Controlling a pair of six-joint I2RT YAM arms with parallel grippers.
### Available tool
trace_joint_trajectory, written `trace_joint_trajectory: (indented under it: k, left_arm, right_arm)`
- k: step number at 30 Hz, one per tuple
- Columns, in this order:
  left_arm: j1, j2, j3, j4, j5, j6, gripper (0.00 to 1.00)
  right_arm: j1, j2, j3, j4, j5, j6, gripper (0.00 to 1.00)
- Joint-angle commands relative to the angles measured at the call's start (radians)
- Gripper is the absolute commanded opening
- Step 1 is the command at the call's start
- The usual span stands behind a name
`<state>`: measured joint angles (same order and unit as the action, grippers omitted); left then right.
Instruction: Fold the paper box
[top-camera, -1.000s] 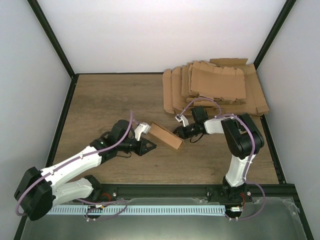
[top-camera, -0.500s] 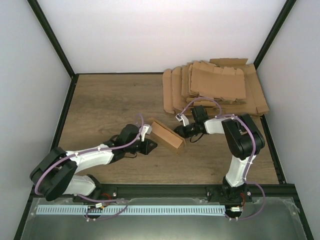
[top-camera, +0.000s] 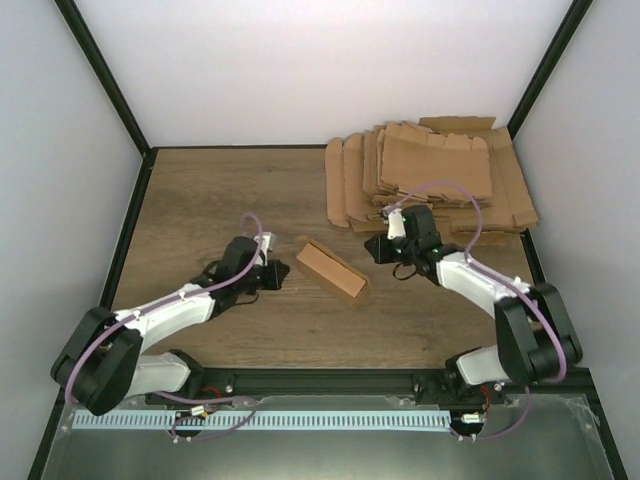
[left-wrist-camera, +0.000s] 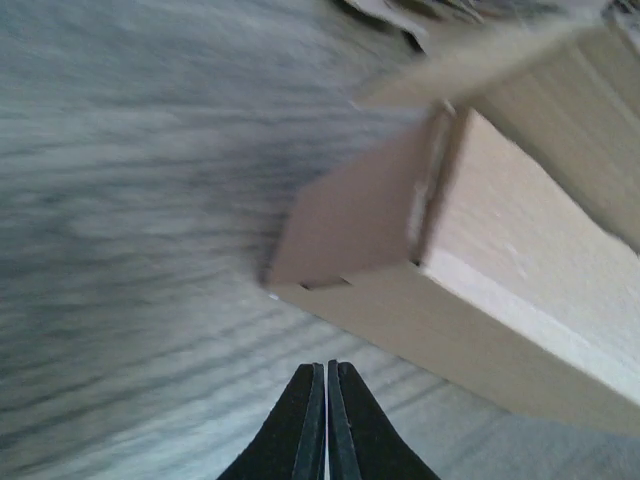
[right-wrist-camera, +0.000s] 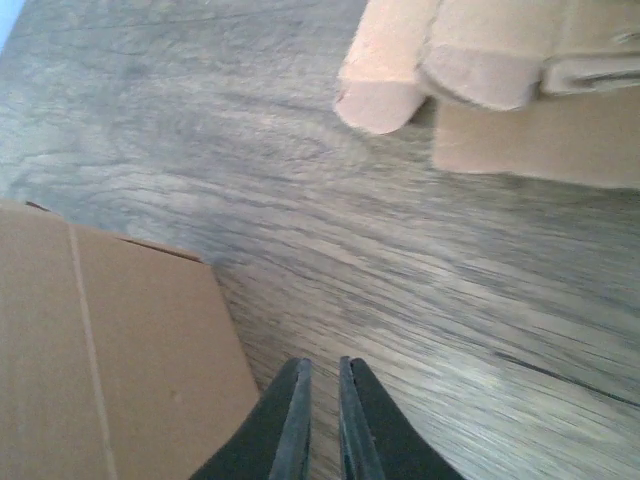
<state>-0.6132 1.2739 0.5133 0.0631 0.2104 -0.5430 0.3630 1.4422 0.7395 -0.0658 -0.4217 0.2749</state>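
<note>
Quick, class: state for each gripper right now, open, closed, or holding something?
Left gripper: closed, holding nothing; the oblong brown cardboard box lies just ahead of it.
Right gripper: almost closed, holding nothing.

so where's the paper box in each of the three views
Top external: the paper box lies mid-table, between the two arms.
Left wrist: the paper box fills the right half, one end face turned toward the camera.
Right wrist: the paper box is in the lower left corner, a flat brown panel with a crease.
Shared landmark: the wood-grain table under it, visible in all three views.
</note>
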Motion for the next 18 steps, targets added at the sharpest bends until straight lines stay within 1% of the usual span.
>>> trace_joint_trajectory:
  k: [1, 3, 7, 11, 13, 18]
  left_arm:
    - [0.082, -0.059, -0.008, -0.039, -0.038, -0.033, 0.04]
    - [0.117, -0.066, -0.015, -0.035, -0.025, -0.032, 0.04]
    - [0.163, -0.048, -0.008, -0.011, 0.011, -0.023, 0.07]
    - [0.198, -0.004, -0.007, 0.031, 0.028, -0.034, 0.07]
    - [0.21, 0.019, -0.003, 0.056, 0.037, -0.046, 0.04]
    - [0.213, 0.101, 0.036, 0.09, 0.059, -0.039, 0.04]
  right_arm:
    - [-0.003, -0.144, -0.06, -0.053, 0.226, 0.096, 0.06]
    - [-0.003, -0.215, -0.095, -0.085, 0.261, 0.146, 0.01]
    - [-0.002, -0.337, -0.158, -0.162, 0.256, 0.251, 0.01]
    - [-0.002, -0.429, -0.234, -0.202, 0.179, 0.37, 0.01]
    - [0.0, -0.449, -0.273, -0.206, 0.114, 0.4, 0.01]
    - [0.042, -0.404, -0.346, -0.177, 0.028, 0.383, 0.01]
